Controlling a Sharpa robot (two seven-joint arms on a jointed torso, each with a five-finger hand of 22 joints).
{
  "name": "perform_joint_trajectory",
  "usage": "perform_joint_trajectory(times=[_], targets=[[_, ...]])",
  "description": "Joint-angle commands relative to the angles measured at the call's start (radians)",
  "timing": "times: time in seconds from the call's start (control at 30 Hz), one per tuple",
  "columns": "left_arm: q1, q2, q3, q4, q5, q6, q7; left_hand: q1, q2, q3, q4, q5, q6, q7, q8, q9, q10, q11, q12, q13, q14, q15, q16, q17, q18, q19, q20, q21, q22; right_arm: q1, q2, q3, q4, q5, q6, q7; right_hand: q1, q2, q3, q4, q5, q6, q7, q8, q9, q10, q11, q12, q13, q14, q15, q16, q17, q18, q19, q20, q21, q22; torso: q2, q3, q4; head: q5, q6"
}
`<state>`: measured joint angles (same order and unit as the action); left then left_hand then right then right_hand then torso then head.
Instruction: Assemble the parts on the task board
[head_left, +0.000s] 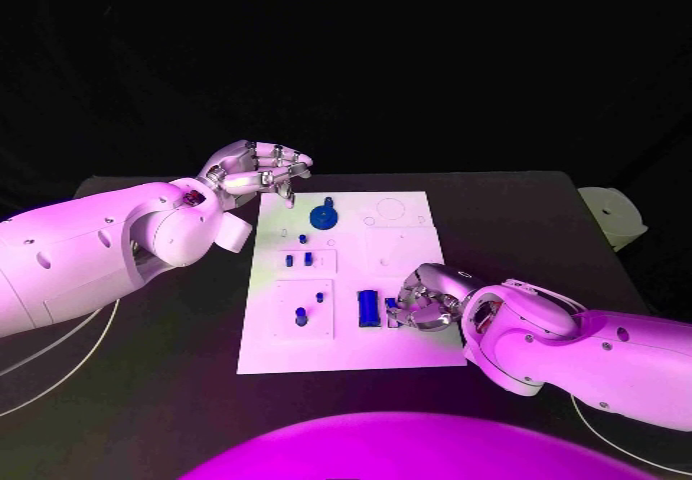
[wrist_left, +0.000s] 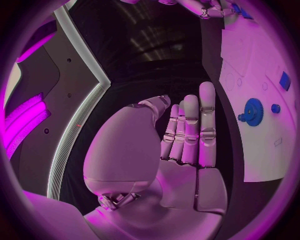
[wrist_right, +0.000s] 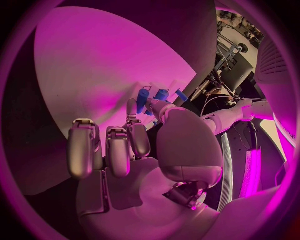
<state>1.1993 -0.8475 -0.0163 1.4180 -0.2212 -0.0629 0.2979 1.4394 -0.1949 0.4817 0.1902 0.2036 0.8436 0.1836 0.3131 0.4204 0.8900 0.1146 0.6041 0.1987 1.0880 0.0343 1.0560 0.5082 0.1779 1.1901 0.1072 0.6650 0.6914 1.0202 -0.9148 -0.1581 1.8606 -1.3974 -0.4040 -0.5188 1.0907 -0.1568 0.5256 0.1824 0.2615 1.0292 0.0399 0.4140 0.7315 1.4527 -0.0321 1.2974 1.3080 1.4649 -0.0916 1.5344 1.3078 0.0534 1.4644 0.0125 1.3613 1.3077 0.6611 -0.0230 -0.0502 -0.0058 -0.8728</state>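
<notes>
Table (head_left: 173, 340): black, carrying a white board (head_left: 411, 350) at its middle. Left hand (head_left: 260, 168): hung over the table just off the board's far left corner, fingers apart and lightly bent, holding nothing; the left wrist view showed its fingers (wrist_left: 190, 130) straight and side by side, clear of the board. Right hand (head_left: 421, 300): hung over the board near its right edge, toward the near side, fingers curled above the surface beside a long blue bar (head_left: 368, 308); in the right wrist view its fingertips (wrist_right: 132, 107) met a cluster of short blue pieces (wrist_right: 153, 96), though whether they pinched one or merely touched could not be told. Gear (head_left: 325, 215): blue, toothed, sat in the board's far half left of centre, well apart from both hands; also seen in the left wrist view (wrist_left: 253, 111) with a small blue peg (wrist_left: 275, 108) just beside it. Two small blue blocks (head_left: 297, 260): at the board's middle left. Two blue pegs (head_left: 309, 307): upright in the near left part. The right hand and forearm covered the board's near right area, hiding whatever lay beneath. A pale rounded object (head_left: 617, 215) stood off the table's far right corner.
</notes>
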Motion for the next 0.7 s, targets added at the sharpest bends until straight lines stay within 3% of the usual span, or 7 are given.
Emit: perform_joint_trajectory(times=[0.03, 0.33, 0.7], targets=[[0.001, 0.001, 0.001, 0.002, 0.005, 0.014, 0.007, -0.011, 0.0, 0.005, 0.002, 0.0, -0.009, -0.001, 0.005, 0.001, -0.006, -0.001, 0.004, 0.001, -0.005, 0.0, 0.003, 0.002, 0.006, -0.002, 0.008, -0.006, 0.0, -0.002, 0.003, -0.001, -0.002, -0.001, 0.038, -0.011, -0.015, -0.002, -0.006, 0.007, -0.004, 0.006, 0.001, 0.008, -0.001, 0.006, 0.0, 0.003, 0.076, 0.094, -0.005, 0.006, 0.205, -0.01, 0.069, -0.006, 0.002, 0.143, 0.0, 0.0, 0.0004, 0.0, 0.0], [0.001, 0.001, 0.001, 0.002, 0.005, 0.014, 0.006, -0.011, 0.0, 0.005, 0.002, 0.0, -0.009, -0.001, 0.005, 0.001, -0.006, -0.001, 0.004, 0.001, -0.005, 0.0, 0.003, 0.002, 0.006, -0.002, 0.008, -0.006, 0.0, -0.002, 0.008, -0.001, -0.006, -0.001, 0.037, -0.011, -0.048, 0.001, -0.021, 0.028, -0.024, 0.003, 0.002, 0.015, 0.003, 0.008, 0.0, 0.006, 0.079, 0.094, -0.006, 0.006, 0.204, -0.01, 0.069, -0.007, 0.002, 0.144, 0.0, 0.0, 0.0001, 0.001, 0.0], [0.001, 0.001, 0.001, 0.002, 0.005, 0.015, 0.007, -0.013, 0.001, 0.005, 0.002, 0.0, -0.01, -0.001, 0.006, 0.001, -0.006, -0.001, 0.004, 0.001, -0.005, 0.0, 0.003, 0.002, 0.006, -0.002, 0.008, -0.007, 0.0, -0.002, 0.008, -0.001, -0.011, -0.006, 0.029, -0.01, -0.119, 0.004, -0.066, 0.09, -0.116, 0.0, 0.002, 0.025, 0.007, 0.007, 0.001, 0.004, 0.081, 0.093, -0.005, 0.004, 0.202, -0.009, 0.068, -0.006, -0.004, 0.144, 0.0, 0.0001, 0.0002, 0.001, 0.0]])
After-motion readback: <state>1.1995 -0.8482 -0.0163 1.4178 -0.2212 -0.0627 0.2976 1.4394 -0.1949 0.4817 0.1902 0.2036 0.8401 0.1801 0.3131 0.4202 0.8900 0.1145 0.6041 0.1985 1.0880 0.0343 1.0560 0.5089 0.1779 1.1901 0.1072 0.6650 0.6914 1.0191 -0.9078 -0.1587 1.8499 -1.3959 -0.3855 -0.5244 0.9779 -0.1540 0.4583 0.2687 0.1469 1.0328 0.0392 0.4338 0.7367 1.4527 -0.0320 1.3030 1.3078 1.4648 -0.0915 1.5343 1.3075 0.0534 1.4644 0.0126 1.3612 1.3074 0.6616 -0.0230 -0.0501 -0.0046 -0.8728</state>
